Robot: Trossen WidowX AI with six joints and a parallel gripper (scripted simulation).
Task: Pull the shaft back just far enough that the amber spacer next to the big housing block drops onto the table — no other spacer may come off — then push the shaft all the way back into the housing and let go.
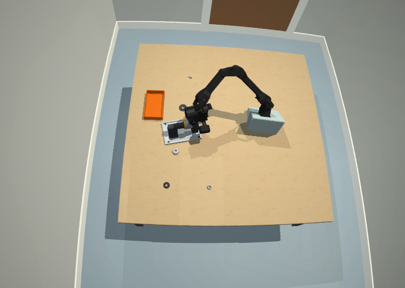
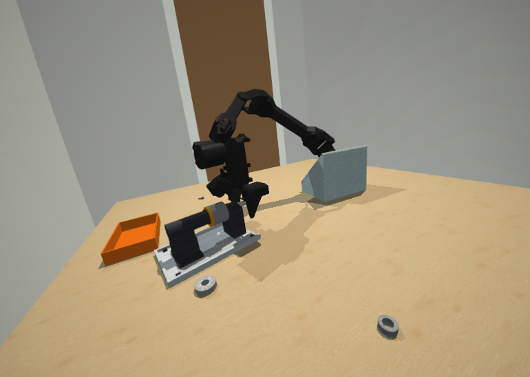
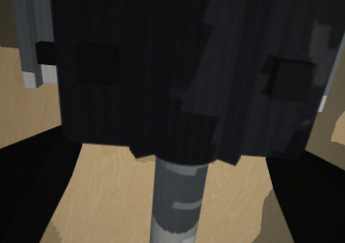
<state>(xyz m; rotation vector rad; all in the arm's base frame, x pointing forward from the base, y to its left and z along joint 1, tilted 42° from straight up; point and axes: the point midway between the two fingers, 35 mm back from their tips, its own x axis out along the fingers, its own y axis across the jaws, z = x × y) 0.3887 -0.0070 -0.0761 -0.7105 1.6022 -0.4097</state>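
The shaft assembly stands on a grey base plate (image 1: 166, 141) (image 2: 179, 276). The big black housing block (image 1: 171, 131) (image 2: 184, 240) is at its left end. The amber spacer (image 1: 185, 124) (image 2: 210, 215) sits on the shaft right next to it, then a grey spacer (image 2: 220, 212) and a smaller black support block (image 2: 235, 223) (image 3: 181, 73). The grey shaft (image 3: 178, 200) sticks out of the support block toward the wrist camera. My gripper (image 1: 200, 127) (image 2: 244, 205) is open, one finger on each side of the shaft's free end, not touching it.
An orange tray (image 1: 153, 104) (image 2: 132, 236) lies left of the assembly. Loose rings lie on the table: a grey ring (image 1: 175, 149) (image 2: 205, 283) near the plate, a second ring (image 1: 209, 187) (image 2: 387, 325), and a dark ring (image 1: 166, 183). The arm's blue-grey base block (image 1: 264, 121) (image 2: 338, 174) stands to the right.
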